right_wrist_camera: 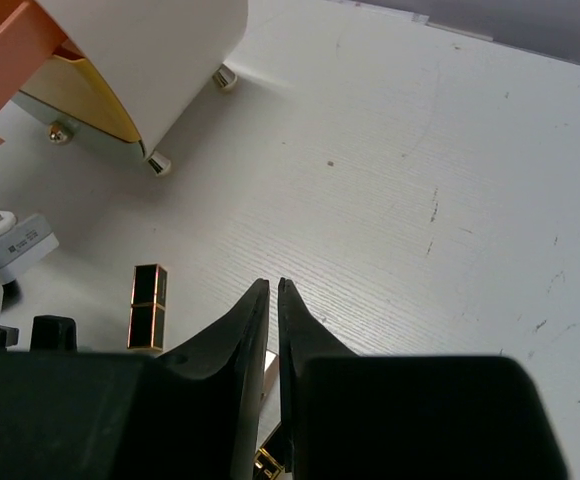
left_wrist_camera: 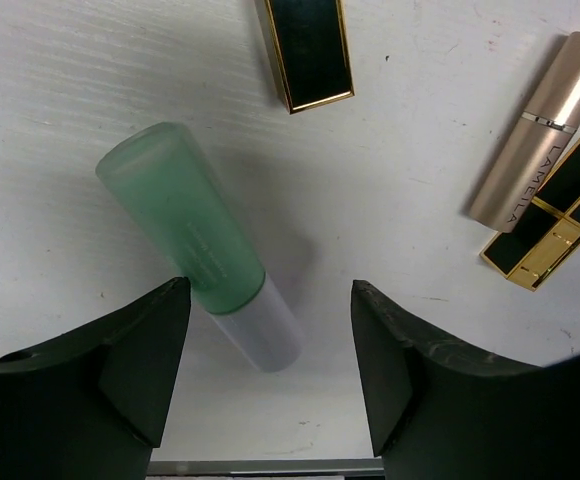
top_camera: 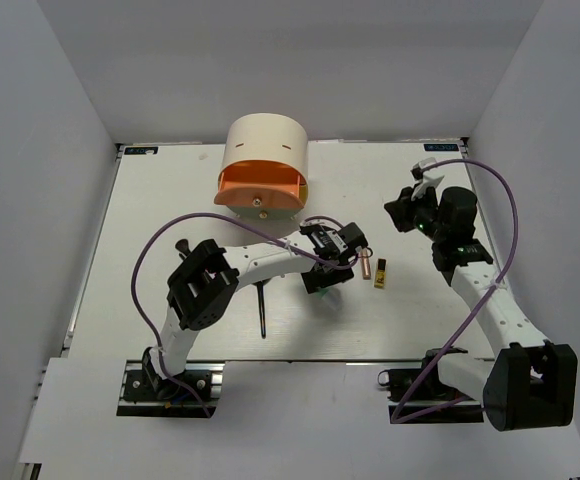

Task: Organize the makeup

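Left tool [left_wrist_camera: 270, 300] wide open, empty; we see the mint-green tube [left_wrist_camera: 183, 215] lying slanted on the desk [left_wrist_camera: 410, 130] between its jaws, cap nearer one. Right tool [right_wrist_camera: 273, 290] closed on nothing. Risk: off-centre closing may pinch the cap and roll it away

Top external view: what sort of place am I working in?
Probably a lab robot cell: a white table boxed by plain grey walls, with the left arm and right arm bolted on rails.
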Controlling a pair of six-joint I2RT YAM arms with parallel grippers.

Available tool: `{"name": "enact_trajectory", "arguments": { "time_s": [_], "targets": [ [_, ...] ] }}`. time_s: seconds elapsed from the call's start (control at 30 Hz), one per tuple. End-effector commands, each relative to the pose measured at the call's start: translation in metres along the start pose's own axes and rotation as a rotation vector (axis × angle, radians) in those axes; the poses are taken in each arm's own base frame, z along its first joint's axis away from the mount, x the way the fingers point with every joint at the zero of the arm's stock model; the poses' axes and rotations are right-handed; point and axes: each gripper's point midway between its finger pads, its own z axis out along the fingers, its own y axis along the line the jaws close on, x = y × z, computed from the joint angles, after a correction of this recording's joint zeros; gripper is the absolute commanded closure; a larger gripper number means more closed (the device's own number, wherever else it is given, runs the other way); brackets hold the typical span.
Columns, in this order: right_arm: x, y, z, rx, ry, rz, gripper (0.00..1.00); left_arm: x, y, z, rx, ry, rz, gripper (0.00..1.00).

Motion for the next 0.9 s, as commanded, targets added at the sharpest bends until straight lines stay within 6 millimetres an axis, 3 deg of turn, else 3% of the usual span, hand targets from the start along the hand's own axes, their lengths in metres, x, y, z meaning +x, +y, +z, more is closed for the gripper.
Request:
{"name": "enact_trajectory", "arguments": {
  "time_s": [0.0,0.23,0.7,0.87],
  "targets": [
    [-0.010,-0.006,-0.004,0.031,-0.049,-0.008,0.86,-0.009,-0.003,-0.019,0.022,-0.032,-0.036,0.25],
    [-0.012,-0.006,-0.005,0.032,-0.056,0.016,0.87,0.004,0.006,-0.004,-0.023,0.010,-0.034,0.33],
    [-0.009,-0.006,-0.005,0.035,-0.057,0.020,0.87,0.017,0.016,0.006,-0.050,0.074,-0.042,0.33],
    [-0.008,-0.006,-0.005,0.033,-0.055,0.021,0.88,0.019,0.020,0.016,-0.069,0.089,-0.045,0.38]
  ]
}}
